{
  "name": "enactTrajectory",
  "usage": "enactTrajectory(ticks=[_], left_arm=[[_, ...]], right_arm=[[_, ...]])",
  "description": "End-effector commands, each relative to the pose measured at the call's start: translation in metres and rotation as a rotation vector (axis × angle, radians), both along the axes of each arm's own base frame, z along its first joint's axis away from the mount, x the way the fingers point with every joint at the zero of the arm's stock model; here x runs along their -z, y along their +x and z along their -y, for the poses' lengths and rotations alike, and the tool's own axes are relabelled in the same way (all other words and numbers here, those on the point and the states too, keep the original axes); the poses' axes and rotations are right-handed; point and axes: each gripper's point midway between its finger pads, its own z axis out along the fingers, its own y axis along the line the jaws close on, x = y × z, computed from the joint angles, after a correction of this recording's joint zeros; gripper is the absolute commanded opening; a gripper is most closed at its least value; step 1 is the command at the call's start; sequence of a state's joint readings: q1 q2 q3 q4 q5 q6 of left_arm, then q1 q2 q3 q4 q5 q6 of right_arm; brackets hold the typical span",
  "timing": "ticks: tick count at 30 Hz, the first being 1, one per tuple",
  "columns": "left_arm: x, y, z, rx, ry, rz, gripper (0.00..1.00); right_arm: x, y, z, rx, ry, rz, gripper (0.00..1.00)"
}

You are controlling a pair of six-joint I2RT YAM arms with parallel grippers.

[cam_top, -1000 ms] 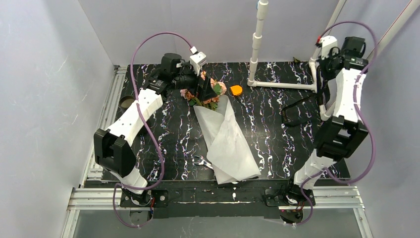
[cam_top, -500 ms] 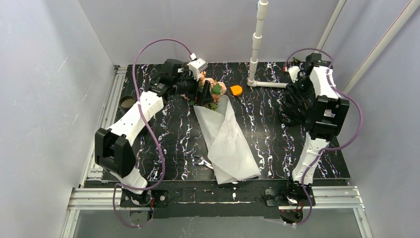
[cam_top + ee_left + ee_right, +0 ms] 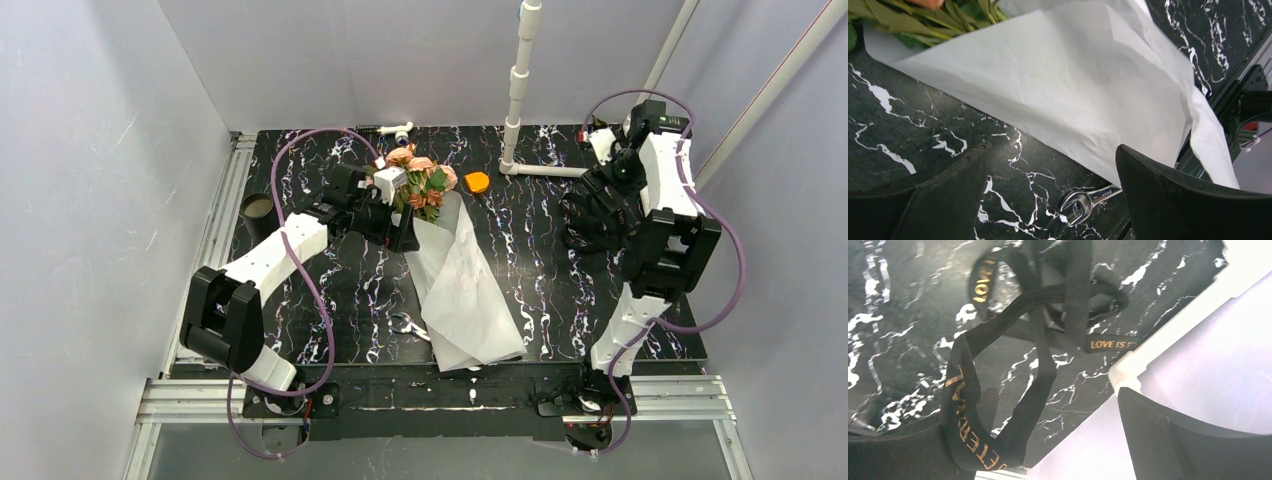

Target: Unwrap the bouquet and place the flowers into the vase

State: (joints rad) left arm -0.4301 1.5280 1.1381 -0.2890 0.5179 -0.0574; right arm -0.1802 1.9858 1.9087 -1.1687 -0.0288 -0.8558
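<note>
Left end effector (image 3: 1052, 150) hangs with its fingers spread wide, gripping nothing, over the left edge of the white paper wrap (image 3: 462, 295). The flowers (image 3: 420, 182) lie at the wrap's far end. Right end effector (image 3: 1055, 392), clenched and raised a second ago, is now low and released over the black ribbon (image 3: 1040, 335) on the surface (image 3: 340, 280). Gold lettering on the ribbon reads "LOVE IS". The vase (image 3: 257, 208) stands at the left edge, well apart. A wrench (image 3: 1087, 200) lies beside the wrap.

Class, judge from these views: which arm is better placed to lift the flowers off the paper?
Left. Its open left gripper hovers beside the flowers on the white paper, and the vase is on its side too. The right gripper is across the table over the black ribbon.
</note>
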Motion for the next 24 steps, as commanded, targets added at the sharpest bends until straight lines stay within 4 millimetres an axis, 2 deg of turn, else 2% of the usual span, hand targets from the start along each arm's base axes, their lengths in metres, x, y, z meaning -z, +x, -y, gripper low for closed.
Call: enactTrajectory(ticks=[1, 7, 10, 12, 14, 16, 18, 20, 22, 24], left_arm=[[-0.003, -0.007, -0.005, 0.031, 0.003, 0.057, 0.92], [0.026, -0.014, -0.013, -0.015, 0.054, -0.022, 0.83], [0.035, -0.018, -0.007, -0.036, 0.034, -0.099, 0.76], [0.042, -0.022, -0.002, -0.027, 0.035, -0.125, 0.73], [0.046, -0.023, 0.003, -0.006, 0.045, -0.126, 0.72], [0.048, -0.021, 0.005, -0.003, 0.054, -0.123, 0.72], [0.048, -0.018, 0.005, -0.01, 0.06, -0.117, 0.72], [0.047, -0.016, 0.004, -0.016, 0.064, -0.108, 0.72], [0.047, -0.015, 0.003, -0.02, 0.068, -0.103, 0.72], [0.047, -0.015, 0.003, -0.023, 0.071, -0.101, 0.72]], right_arm=[[-0.013, -0.038, -0.047, -0.126, 0.073, -0.062, 0.98], [-0.01, -0.07, -0.128, -0.276, 0.185, -0.111, 0.98], [-0.008, -0.083, -0.166, -0.327, 0.259, -0.141, 0.98], [-0.002, -0.09, -0.188, -0.346, 0.293, -0.164, 0.98], [0.007, -0.092, -0.197, -0.338, 0.298, -0.18, 0.98], [0.019, -0.089, -0.194, -0.309, 0.275, -0.194, 0.96], [0.033, -0.077, -0.175, -0.263, 0.194, -0.178, 0.93], [0.044, -0.059, -0.141, -0.172, 0.126, -0.144, 0.83], [0.043, -0.032, -0.105, -0.07, 0.098, -0.094, 0.72], [0.033, -0.009, -0.073, 0.005, 0.119, -0.073, 0.73]])
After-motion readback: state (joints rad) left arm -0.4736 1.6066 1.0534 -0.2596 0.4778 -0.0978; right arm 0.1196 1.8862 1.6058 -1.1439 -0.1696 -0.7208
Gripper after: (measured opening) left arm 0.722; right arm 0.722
